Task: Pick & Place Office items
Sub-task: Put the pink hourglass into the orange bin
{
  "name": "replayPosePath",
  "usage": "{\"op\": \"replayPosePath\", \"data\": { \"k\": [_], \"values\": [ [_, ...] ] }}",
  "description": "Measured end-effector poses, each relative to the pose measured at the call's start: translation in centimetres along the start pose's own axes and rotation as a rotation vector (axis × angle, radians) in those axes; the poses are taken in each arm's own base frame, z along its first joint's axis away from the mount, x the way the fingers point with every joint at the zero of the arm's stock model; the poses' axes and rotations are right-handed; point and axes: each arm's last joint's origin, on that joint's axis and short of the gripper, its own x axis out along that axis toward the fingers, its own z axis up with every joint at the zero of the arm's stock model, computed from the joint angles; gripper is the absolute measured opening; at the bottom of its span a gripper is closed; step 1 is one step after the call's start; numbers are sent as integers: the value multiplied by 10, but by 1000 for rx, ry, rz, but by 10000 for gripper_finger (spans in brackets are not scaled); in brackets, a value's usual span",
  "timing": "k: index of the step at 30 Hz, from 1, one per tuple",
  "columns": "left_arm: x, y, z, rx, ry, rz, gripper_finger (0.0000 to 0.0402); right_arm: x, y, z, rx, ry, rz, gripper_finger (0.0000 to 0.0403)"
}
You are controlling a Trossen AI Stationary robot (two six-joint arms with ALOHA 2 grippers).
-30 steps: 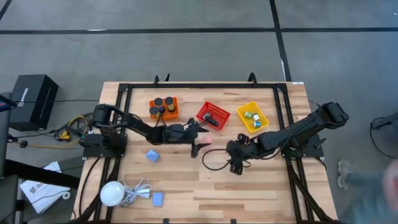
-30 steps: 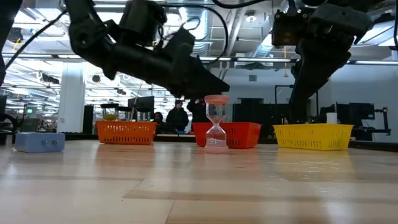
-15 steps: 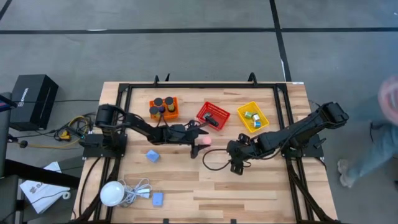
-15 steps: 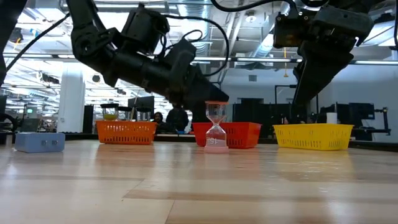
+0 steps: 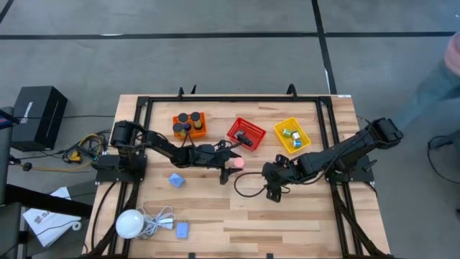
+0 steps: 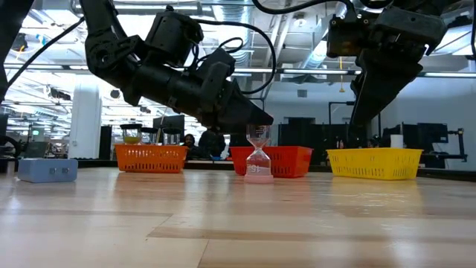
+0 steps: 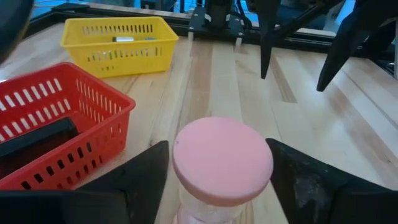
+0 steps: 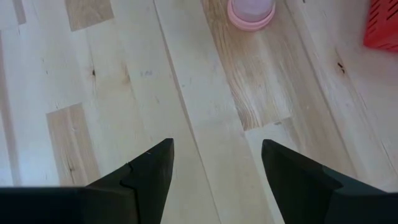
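A pink-capped hourglass (image 5: 238,162) stands upright on its base on the wooden table (image 5: 215,216), in front of the red basket (image 6: 286,160) in the low view (image 6: 258,160). My left gripper (image 5: 231,164) reaches in from the table's left. It is open, with one finger on each side of the hourglass's top cap (image 7: 222,158). My right gripper (image 5: 273,191) hovers open over bare wood to the hourglass's right. In its wrist view (image 8: 216,144) the hourglass (image 8: 250,12) shows just beyond the fingers. My left gripper has its fingers (image 7: 143,180) level on either side of the hourglass's pink top cap (image 7: 186,155), coming from the table's left. Whether they touch the cap I cannot tell. The hourglass stands upright with its base on the table.
At the far side stand an orange basket (image 5: 189,124) with black cylinders, a red basket (image 5: 246,134) with a flat black piece, and a yellow basket (image 5: 292,135) with small blocks. Light-blue pieces (image 5: 176,180) (image 5: 182,230) and a white bulb with cable (image 5: 129,223) lie near left. A person (image 5: 449,65) passes at the right.
My left gripper has moved down, so that its open fingers now flank the hourglass's top cap. The hourglass has stayed in place. The person beyond the table's right edge has walked toward the far side.
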Motion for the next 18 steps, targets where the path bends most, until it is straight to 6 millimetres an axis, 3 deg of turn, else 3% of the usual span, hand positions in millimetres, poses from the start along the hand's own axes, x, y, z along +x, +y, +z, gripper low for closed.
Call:
{"op": "replayPosePath", "data": {
  "k": [8, 13, 18],
  "values": [
    [0, 0, 1, -1, -6, 1, 199, 0, 0, 0, -2, 0, 0, 235],
    [-1, 1, 4, -3, -18, 10, 208, 0, 0, 0, -2, 0, 0, 235],
    [-12, 3, 23, -6, -47, 16, 210, 0, 0, 0, 8, 0, 0, 235]
  ]
}}
